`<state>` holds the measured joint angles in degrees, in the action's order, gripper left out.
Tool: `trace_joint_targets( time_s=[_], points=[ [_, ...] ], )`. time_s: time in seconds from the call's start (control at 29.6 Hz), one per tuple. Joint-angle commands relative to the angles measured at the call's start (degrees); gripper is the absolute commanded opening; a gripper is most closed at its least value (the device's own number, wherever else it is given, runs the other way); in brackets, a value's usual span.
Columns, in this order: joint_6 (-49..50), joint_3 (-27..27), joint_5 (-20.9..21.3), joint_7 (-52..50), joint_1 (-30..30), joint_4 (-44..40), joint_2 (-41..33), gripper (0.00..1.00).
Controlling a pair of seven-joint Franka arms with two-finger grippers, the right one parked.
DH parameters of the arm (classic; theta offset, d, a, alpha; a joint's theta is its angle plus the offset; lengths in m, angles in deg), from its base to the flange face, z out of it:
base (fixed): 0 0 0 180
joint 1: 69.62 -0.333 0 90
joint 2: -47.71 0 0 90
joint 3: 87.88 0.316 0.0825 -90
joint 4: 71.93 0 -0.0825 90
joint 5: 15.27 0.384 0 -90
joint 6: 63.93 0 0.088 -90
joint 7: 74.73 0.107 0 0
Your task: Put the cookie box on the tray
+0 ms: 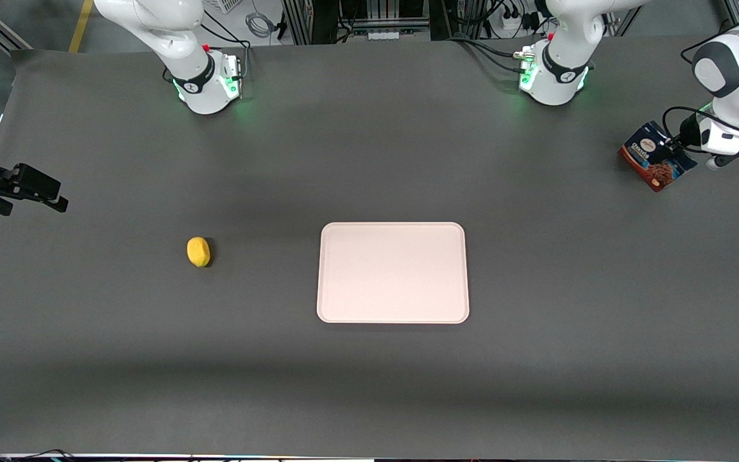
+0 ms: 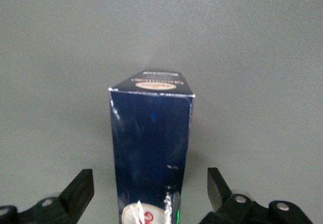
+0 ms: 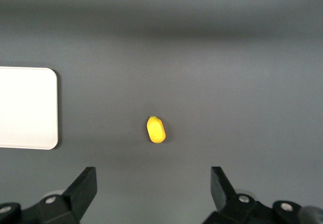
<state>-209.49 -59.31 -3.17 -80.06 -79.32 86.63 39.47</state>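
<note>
The cookie box [image 1: 657, 158] is dark blue with brown cookies pictured on it. It stands on the dark table toward the working arm's end, farther from the front camera than the tray. My left gripper [image 1: 672, 153] is open and straddles the box. In the left wrist view the box [image 2: 151, 133] stands between the two black fingertips [image 2: 81, 186] of the gripper [image 2: 150, 179], with a gap on each side. The pale-pink tray [image 1: 392, 273] lies flat mid-table with nothing on it; part of it also shows in the right wrist view [image 3: 25, 108].
A small yellow lemon-like object [image 1: 198, 251] lies on the table beside the tray toward the parked arm's end; it also shows in the right wrist view [image 3: 156, 129]. Both arm bases [image 1: 552, 77] stand along the table edge farthest from the front camera.
</note>
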Motion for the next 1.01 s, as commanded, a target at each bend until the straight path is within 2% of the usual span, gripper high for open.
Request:
trace_joint_targets(
  time_s=[0.0,0.1,0.17,0.27,0.47,0.61,0.85,0.98],
  points=[
    [-0.51,-0.36,-0.50,0.06,-0.23,0.60,-0.02,0.50],
    [-0.42,-0.36,-0.50,0.06,0.03,0.60,-0.02,0.36],
    [-0.33,-0.36,-0.50,0.14,0.12,0.60,-0.02,0.32],
    [0.11,-0.53,-0.50,0.14,0.56,0.43,-0.02,0.15],
    [1.60,-0.62,-0.50,0.06,2.40,-0.45,0.51,0.06],
    [3.09,-0.89,-0.50,0.06,3.54,-2.29,0.51,0.05],
    [13.02,-1.06,-0.50,0.85,7.58,-10.64,-0.11,0.00],
    [19.43,-1.15,-0.76,0.94,11.09,-17.75,-0.02,0.02]
  ],
)
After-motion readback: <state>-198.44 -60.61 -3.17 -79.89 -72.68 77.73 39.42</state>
